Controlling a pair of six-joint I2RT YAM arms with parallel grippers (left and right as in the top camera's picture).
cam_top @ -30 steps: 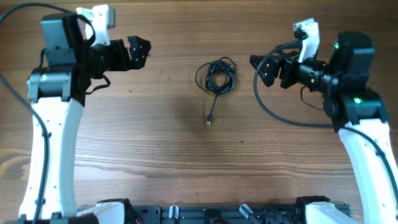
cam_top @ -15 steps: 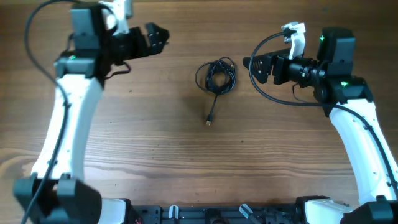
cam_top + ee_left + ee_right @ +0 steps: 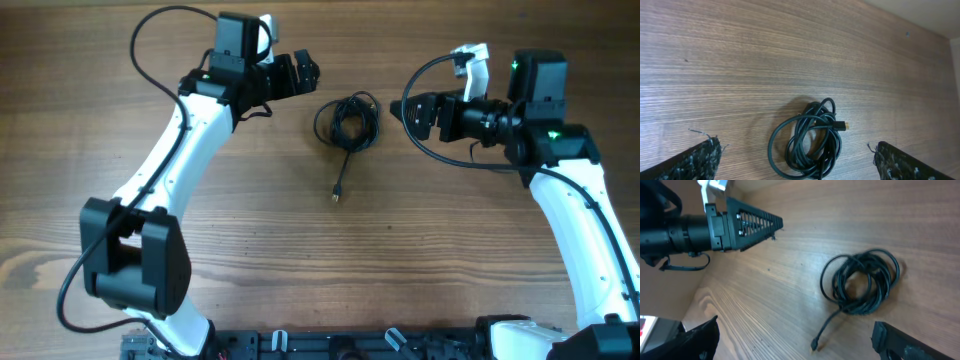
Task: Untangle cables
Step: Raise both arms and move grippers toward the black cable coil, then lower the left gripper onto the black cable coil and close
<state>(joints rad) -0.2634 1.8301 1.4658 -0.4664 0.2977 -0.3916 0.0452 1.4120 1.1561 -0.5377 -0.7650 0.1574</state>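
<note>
Nothing looks untangled yet: the cables (image 3: 348, 122) sit knotted on the bench (image 3: 250, 230) between the left gripper (image 3: 310, 72) and right gripper (image 3: 411, 112), both spread wide, empty.

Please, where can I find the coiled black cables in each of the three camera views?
Overhead: the cables lie in the upper middle, between the two arms.
Left wrist: the cables sit in the lower middle, slightly right of centre.
Right wrist: the cables lie right of centre.
Shared landmark: the straight tail leaving the coil shows overhead and in the right wrist view; the left wrist view does not show it.
</note>
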